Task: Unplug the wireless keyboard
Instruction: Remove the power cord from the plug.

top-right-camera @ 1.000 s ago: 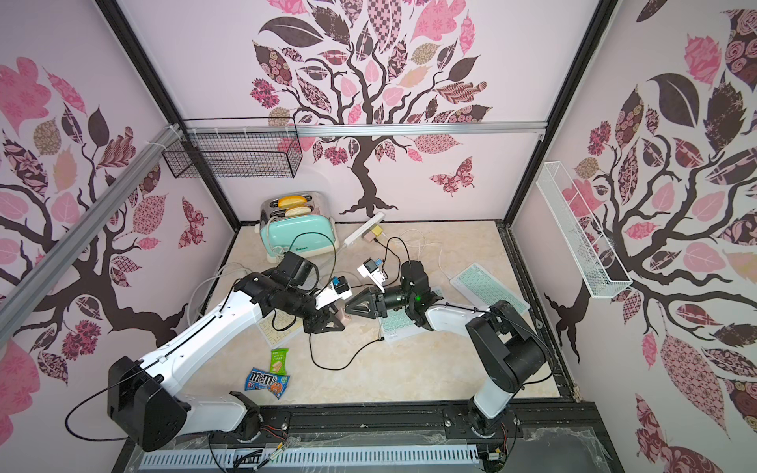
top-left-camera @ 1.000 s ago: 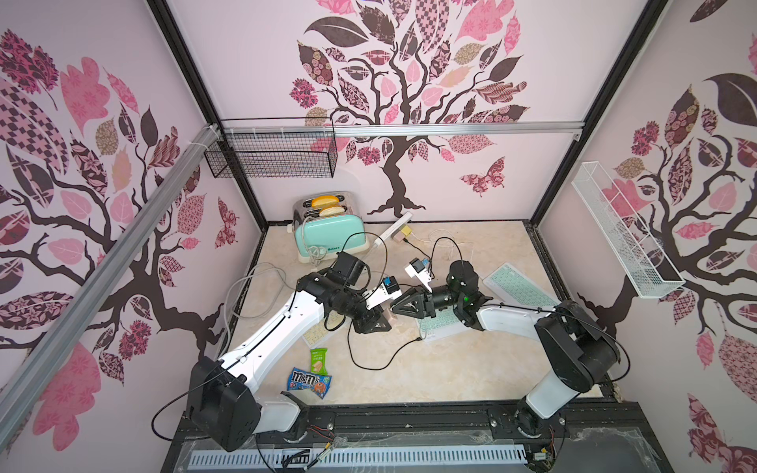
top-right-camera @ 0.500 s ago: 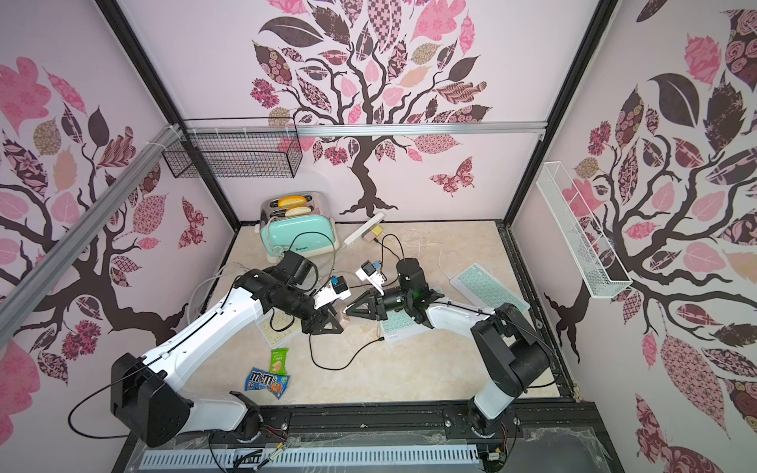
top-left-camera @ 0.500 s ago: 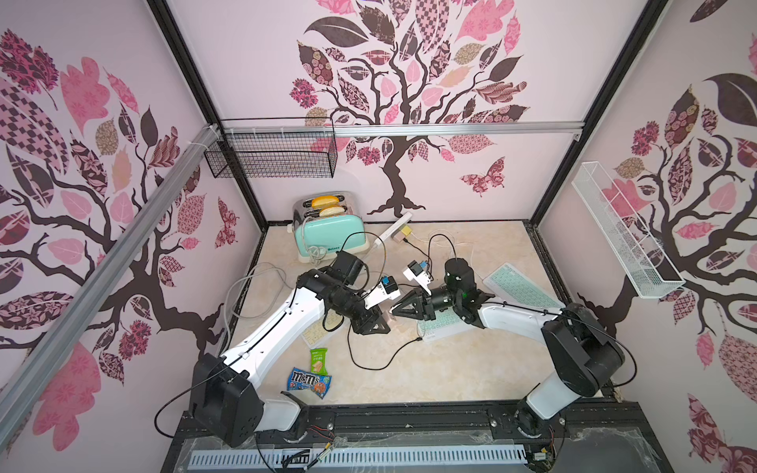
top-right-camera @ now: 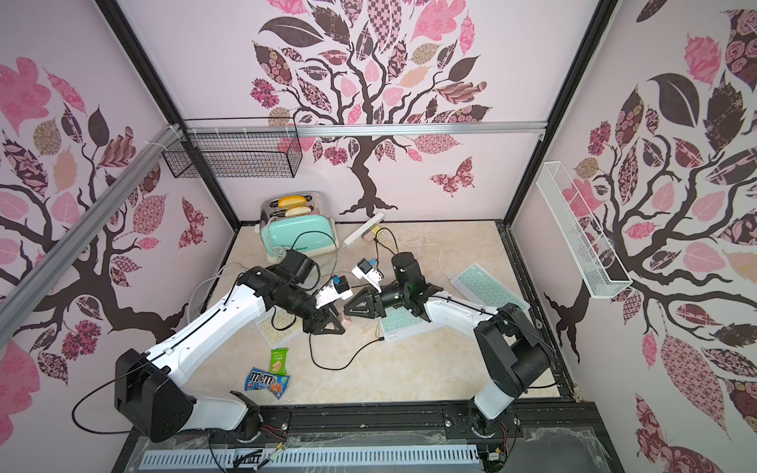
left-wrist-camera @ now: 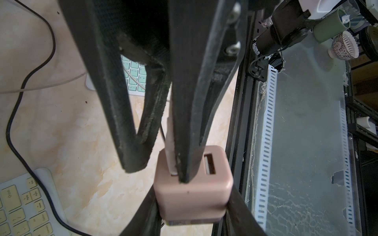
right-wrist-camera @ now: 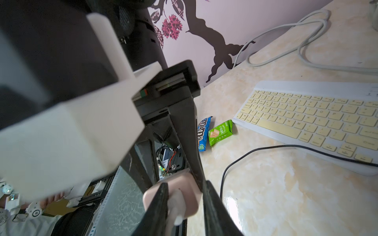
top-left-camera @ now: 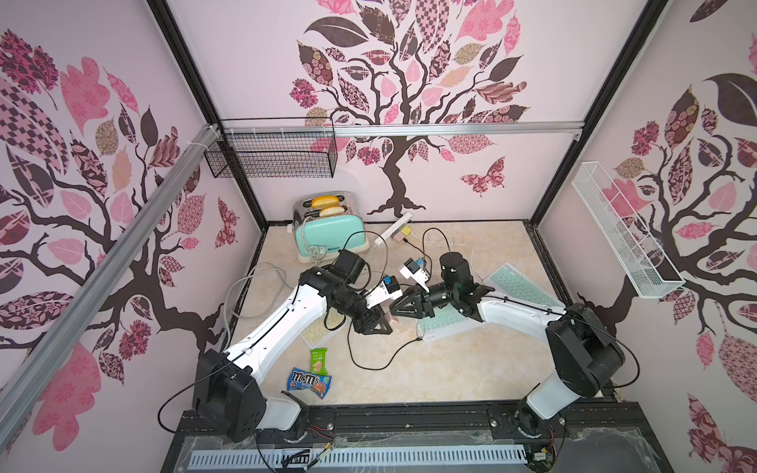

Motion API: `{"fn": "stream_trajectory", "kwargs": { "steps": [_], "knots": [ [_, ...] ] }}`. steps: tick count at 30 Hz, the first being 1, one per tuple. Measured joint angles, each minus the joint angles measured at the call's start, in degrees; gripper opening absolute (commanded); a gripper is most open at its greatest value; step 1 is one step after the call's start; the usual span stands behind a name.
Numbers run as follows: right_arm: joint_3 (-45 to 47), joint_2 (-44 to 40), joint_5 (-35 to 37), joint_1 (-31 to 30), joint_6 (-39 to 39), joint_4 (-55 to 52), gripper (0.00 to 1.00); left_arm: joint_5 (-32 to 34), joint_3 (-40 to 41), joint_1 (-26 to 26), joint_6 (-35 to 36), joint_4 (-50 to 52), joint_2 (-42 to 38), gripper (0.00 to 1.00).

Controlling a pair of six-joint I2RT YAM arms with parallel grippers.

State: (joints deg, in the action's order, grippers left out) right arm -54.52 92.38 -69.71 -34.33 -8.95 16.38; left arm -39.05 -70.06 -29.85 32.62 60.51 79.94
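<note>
Left end effector (left-wrist-camera: 193, 204) clamped the pink charger cube (left-wrist-camera: 192, 194); right end effector (right-wrist-camera: 185, 183) straddled its white plug (right-wrist-camera: 177, 202), seemingly unclosed, needing a square pinch, straight pull.

I count three keyboards: yellow keyboard (top-left-camera: 315, 333), near mint keyboard (top-left-camera: 442, 325), far mint keyboard (top-left-camera: 518, 284). Two snack packets: M&M's bag (top-left-camera: 310, 381), green wafer pack (top-left-camera: 318, 360). One toaster (top-left-camera: 332, 241), two wall baskets: black basket (top-left-camera: 272, 159), white basket (top-left-camera: 622, 237).
</note>
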Motion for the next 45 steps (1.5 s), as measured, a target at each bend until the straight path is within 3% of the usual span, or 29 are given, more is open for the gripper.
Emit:
{"fn": "stream_trajectory", "kwargs": {
  "steps": [13, 27, 36, 45],
  "knots": [
    [-0.2, 0.0, -1.7, -0.1, -0.6, 1.4, 0.00, -0.1, 0.0, 0.0, 0.2, 0.2, 0.0, 0.00],
    [-0.1, -2.0, 5.6, -0.1, 2.5, -0.4, 0.00, 2.9, 0.7, 0.2, -0.1, -2.3, -0.7, 0.00],
    [1.1, -1.8, 2.5, 4.1, -4.3, 9.1, 0.00, 3.1, 0.9, 0.0, -1.3, -9.6, -1.4, 0.00],
    [1.0, -2.8, 2.8, 4.3, -0.6, 5.4, 0.00, 3.6, 0.9, -0.5, -1.4, -9.9, -1.4, 0.00]
  ]
}}
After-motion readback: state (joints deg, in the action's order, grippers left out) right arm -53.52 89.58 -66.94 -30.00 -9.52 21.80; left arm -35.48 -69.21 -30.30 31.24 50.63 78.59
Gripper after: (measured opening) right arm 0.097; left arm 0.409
